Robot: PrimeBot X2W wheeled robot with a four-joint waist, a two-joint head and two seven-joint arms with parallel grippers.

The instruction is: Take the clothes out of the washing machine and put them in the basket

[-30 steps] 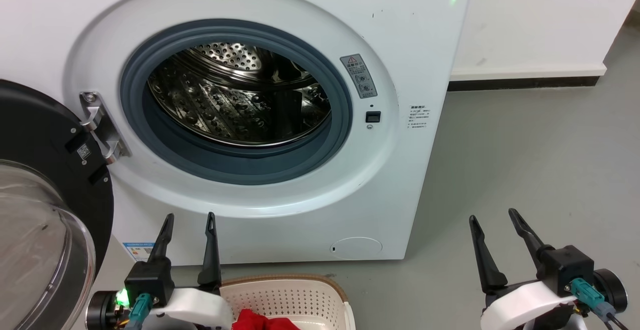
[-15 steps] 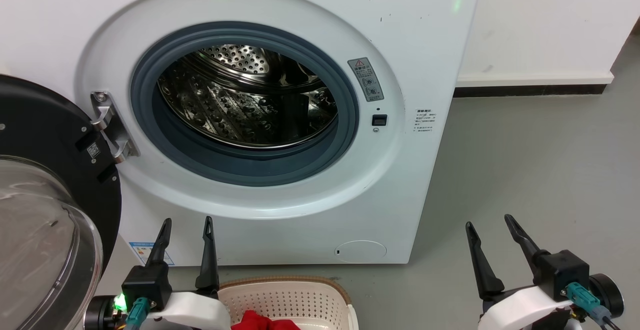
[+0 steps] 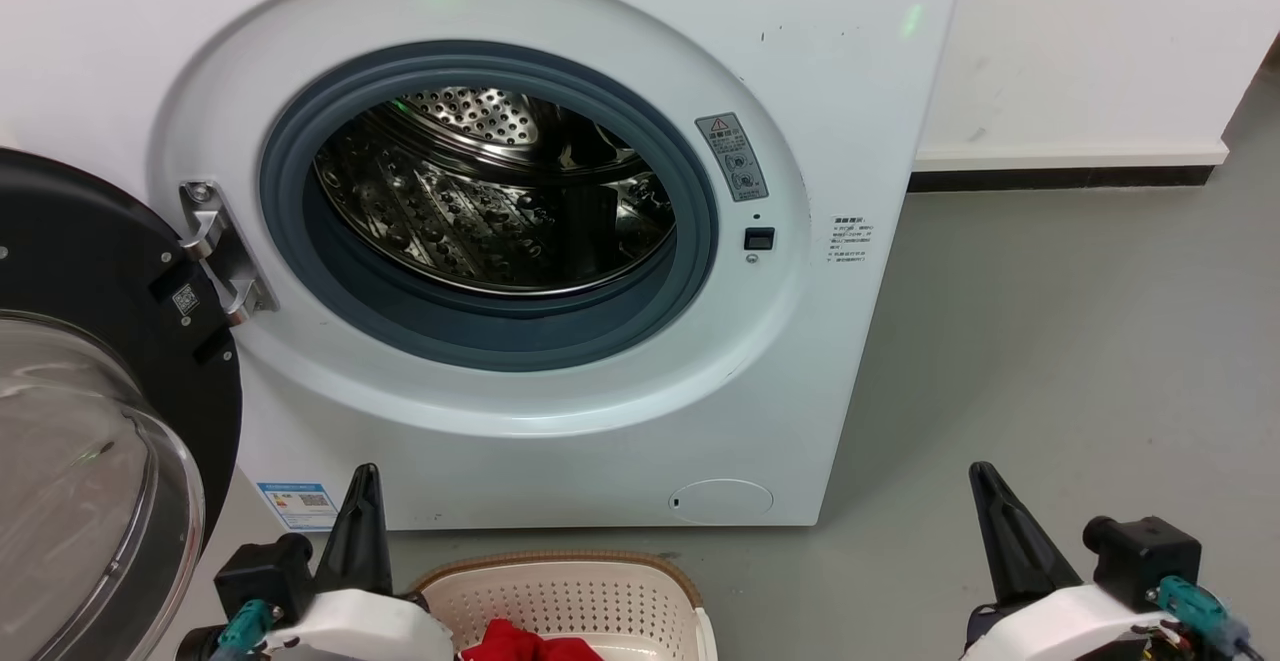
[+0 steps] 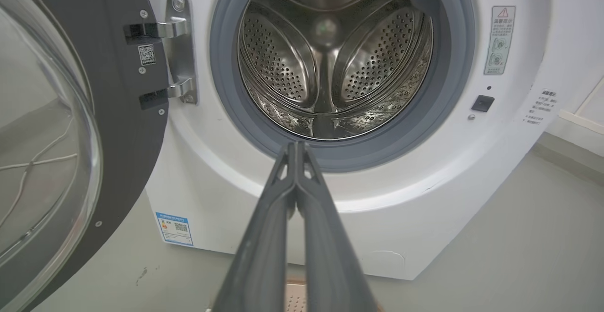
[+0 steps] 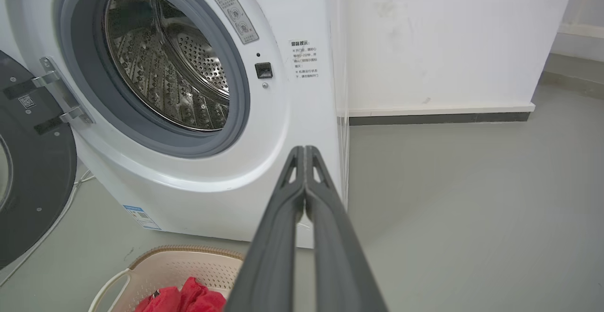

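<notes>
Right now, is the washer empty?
Looks empty: the drum shows bare steel, and red clothes lie in the basket.

Clothes in basket before washing machine

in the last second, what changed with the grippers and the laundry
Both the left gripper and the right gripper closed. Their fingers stood apart a second ago and now press together on nothing. Nothing was picked up or let go. Unchanged: the red clothes lie in the basket, and the washing machine has its door open.
</notes>
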